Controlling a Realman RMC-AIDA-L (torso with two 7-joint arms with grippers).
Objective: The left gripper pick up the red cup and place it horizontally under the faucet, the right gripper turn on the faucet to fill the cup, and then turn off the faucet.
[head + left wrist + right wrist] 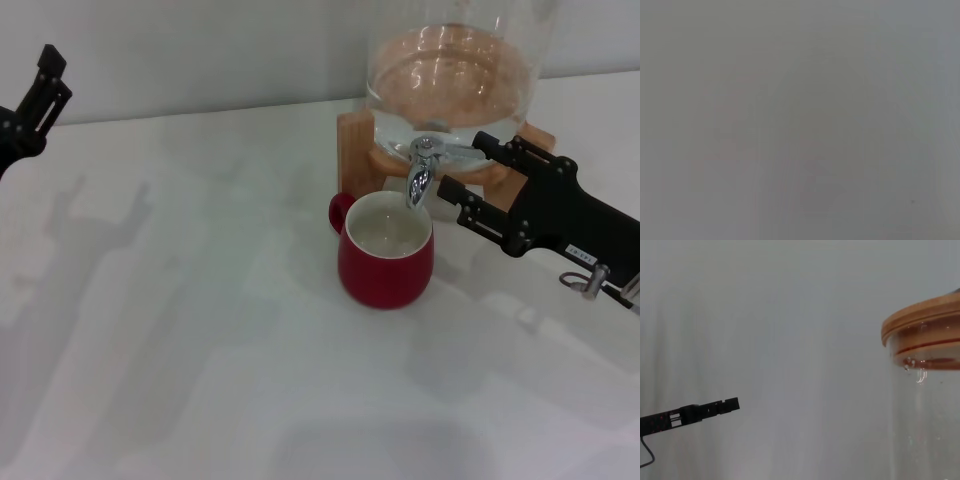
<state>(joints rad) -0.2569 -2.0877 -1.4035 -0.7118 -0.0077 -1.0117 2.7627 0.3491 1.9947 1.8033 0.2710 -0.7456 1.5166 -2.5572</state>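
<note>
Flat black two-pronged right gripper (462,168), prongs spread wide astride the chrome faucet (422,172) lever; squat red ceramic cup (385,250) upright beneath spout; black-clawed left gripper (35,100) far left, holding nothing, fully open

We see a squat deep-red ceramic mug (385,262) with white inside, a shiny chrome spigot (421,172), a light-brown wooden stand (352,152), and a black bracket-like right gripper (462,173).

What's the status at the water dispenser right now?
Right gripper open, jaws bracketing chrome faucet. Left gripper parked far left. Squat red ceramic cup upright under spout. Nothing blocking.
</note>
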